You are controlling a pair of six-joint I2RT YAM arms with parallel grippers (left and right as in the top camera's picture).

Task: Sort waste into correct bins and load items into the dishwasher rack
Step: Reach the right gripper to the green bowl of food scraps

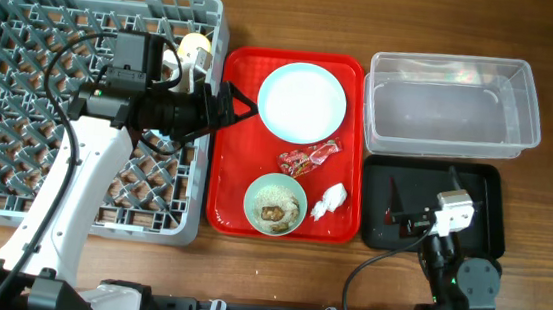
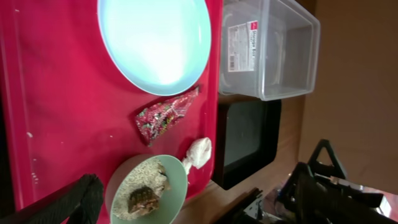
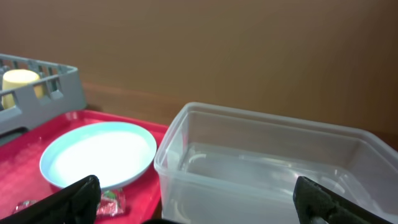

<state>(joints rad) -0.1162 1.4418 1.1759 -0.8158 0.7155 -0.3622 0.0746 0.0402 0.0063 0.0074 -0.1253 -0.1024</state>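
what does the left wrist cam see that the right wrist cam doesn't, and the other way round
Only the left wrist view: the pale green bowl with food scraps, the crumpled white tissue and the black tray.
Only the right wrist view: the yellow cup sitting in the grey dishwasher rack.
Both: the light blue plate, the red snack wrapper (just an edge in the right wrist view), the red tray and the clear tub.
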